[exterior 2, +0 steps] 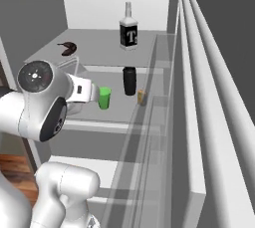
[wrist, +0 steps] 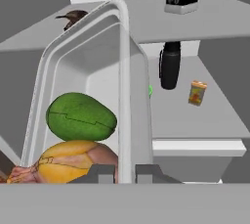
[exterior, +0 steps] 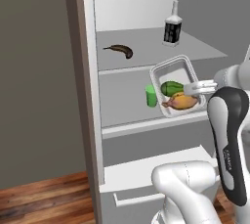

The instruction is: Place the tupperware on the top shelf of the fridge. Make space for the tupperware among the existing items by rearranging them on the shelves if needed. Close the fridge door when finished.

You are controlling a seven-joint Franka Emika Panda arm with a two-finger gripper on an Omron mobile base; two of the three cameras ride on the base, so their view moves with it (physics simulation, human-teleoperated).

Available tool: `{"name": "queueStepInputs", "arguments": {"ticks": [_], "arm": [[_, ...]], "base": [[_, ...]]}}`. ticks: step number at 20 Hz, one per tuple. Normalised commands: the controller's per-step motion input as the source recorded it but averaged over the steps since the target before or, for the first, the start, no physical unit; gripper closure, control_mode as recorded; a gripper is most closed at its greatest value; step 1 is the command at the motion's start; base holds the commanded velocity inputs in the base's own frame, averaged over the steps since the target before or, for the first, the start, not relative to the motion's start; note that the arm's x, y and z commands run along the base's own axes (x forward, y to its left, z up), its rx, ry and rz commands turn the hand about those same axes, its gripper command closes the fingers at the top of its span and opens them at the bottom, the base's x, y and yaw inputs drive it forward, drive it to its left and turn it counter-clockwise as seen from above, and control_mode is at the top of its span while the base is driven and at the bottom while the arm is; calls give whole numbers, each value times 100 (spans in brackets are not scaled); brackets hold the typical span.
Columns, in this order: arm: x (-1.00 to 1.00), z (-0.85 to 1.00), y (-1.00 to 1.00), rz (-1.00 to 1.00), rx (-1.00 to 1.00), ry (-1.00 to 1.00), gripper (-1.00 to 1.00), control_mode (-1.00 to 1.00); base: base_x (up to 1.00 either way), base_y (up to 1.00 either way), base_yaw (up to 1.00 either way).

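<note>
The hand (wrist: 121,173) was found closed on the near rim of the tupperware (wrist: 93,66), one fingertip to each side of the thin wall, as the hand view showed. The tray was held clear of any surface, tilted steeply, its long axis running away from the hand and up toward the fridge (exterior: 93,71) interior. A green piece and an orange-yellow piece of food had settled at the low, near end beside the fingers.

In the left base view the tupperware (exterior: 177,87) hung in front of the lower shelf, its far rim about level with the front edge of the top shelf (exterior: 146,54). The green cup (exterior: 151,96) stood just beside it to the left.

Further in, on the lower shelf, stood the black bottle (exterior 2: 129,80) and the small orange jar (exterior 2: 142,97). On the top shelf lay the banana (exterior: 120,50) to the left and the dark bottle (exterior: 172,28) toward the back right, well apart, with bare shelf between them.

Judgement: the target lay above and ahead of the hand. The coming move appeared to call for a lift, a levelling of the tray, then a forward carry into that gap; no rearranging looked necessary. The fridge door (exterior 2: 219,122) stood open at the right.
</note>
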Motion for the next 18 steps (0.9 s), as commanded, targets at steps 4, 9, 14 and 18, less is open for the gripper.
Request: {"name": "queueStepInputs", "arguments": {"ticks": [4,9,14,18], "arm": [[0,12,7,0,0,0,100,-100],[0,2,12,-2,0,0,100,-100],[0,6,14,-5,10,0,100,-100],[0,4,11,-6,13,2,100,-100]], "base": [[0,0,0],[0,0,0],[0,0,0],[0,0,0]]}}
